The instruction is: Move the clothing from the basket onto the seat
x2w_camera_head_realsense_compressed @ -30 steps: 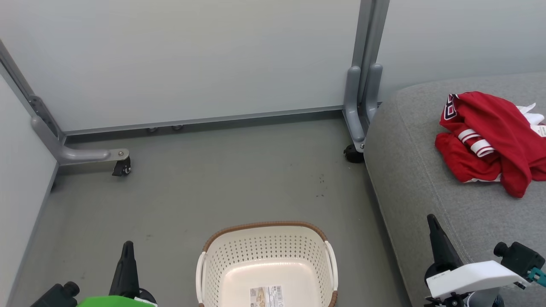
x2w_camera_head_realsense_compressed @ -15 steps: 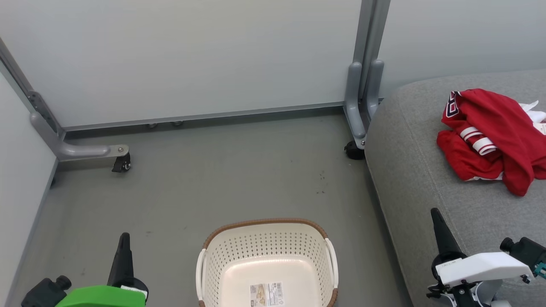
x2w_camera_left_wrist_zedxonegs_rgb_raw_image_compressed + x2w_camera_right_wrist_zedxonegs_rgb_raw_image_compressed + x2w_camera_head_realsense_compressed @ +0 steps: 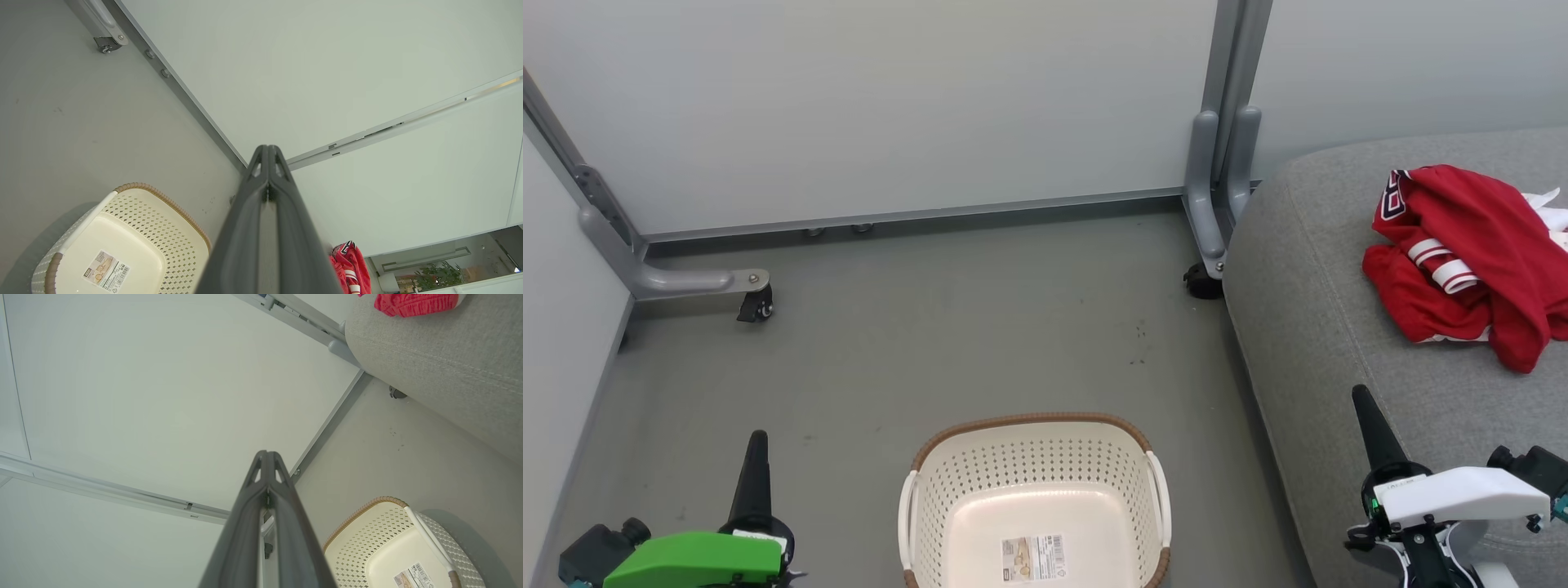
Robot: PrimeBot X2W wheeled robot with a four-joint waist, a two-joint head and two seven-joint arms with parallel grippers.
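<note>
Plainly, the small cream-white perforated plastic laundry basket (image 3: 1029, 469), rounded-rectangular with a brown woven rim and white side handles, stands upright on the smooth grey floor (image 3: 931, 343). Its bare bottom carries a rectangular paper sticker (image 3: 1032, 559) with a small beige picture and a barcode. The print on it is too small to read.

To the basket's right and well apart from it, the bright red soft sports clothing (image 3: 1478, 261) with white stripe trim lies crumpled on the large grey woven-fabric seat (image 3: 1339, 327). This rounded cushion's near edge runs just beside the basket. Black-and-white lettering (image 3: 1388, 204) shows on a fold at the heap's far left corner, but it cannot be made out. A white tag (image 3: 1553, 216) pokes out at the heap's far right, and any writing on it cannot be read.

The left pincer (image 3: 757, 441), on a green-cased wrist, hovers above the floor to the basket's left. Its two long dark fingers (image 3: 245, 228) are pressed flat together and grip nothing. The right pincer (image 3: 1362, 398), on a white-cased wrist, hovers to the basket's right above the seat's near edge. It is closed tight and empty-handed as well.

Beyond the basket stand pale grey partition panels (image 3: 890, 106). A grey metal post (image 3: 1225, 139) with a black castor (image 3: 1199, 282) at its foot stands beyond it to the right, touching the seat's corner.
</note>
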